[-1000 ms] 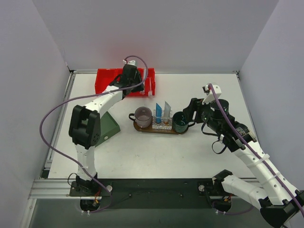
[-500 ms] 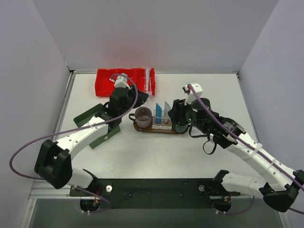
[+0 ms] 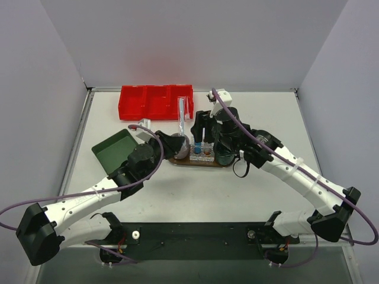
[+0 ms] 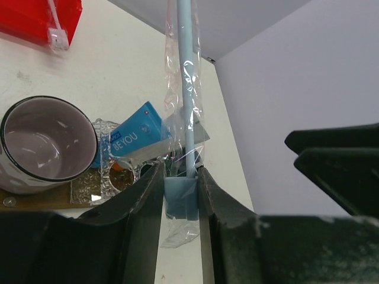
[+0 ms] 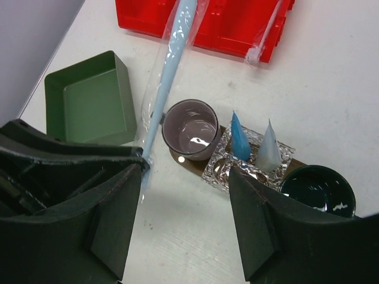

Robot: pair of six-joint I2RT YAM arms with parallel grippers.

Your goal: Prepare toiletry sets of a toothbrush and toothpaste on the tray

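The white counter (image 3: 195, 195) holds a red three-compartment plastic bin (image 3: 155, 102) at upper centre of the top view. At mid-frame is the dark brown wooden oval tray (image 3: 190, 162), carrying a pale lilac mug (image 4: 47, 139), a blue toothpaste tube (image 5: 238, 142) and a white toothpaste tube (image 5: 267, 149).

The left gripper (image 4: 180, 177) has its jaws clenched on a thin pale-blue wrapped toothbrush (image 4: 188, 89), upright beside the mug. The right gripper (image 5: 186, 168) hangs released and empty over the tray.

Delivery of the toothbrush is the step in hand. The next move is probably for the right gripper to grasp it too, though its lower tip is hidden.
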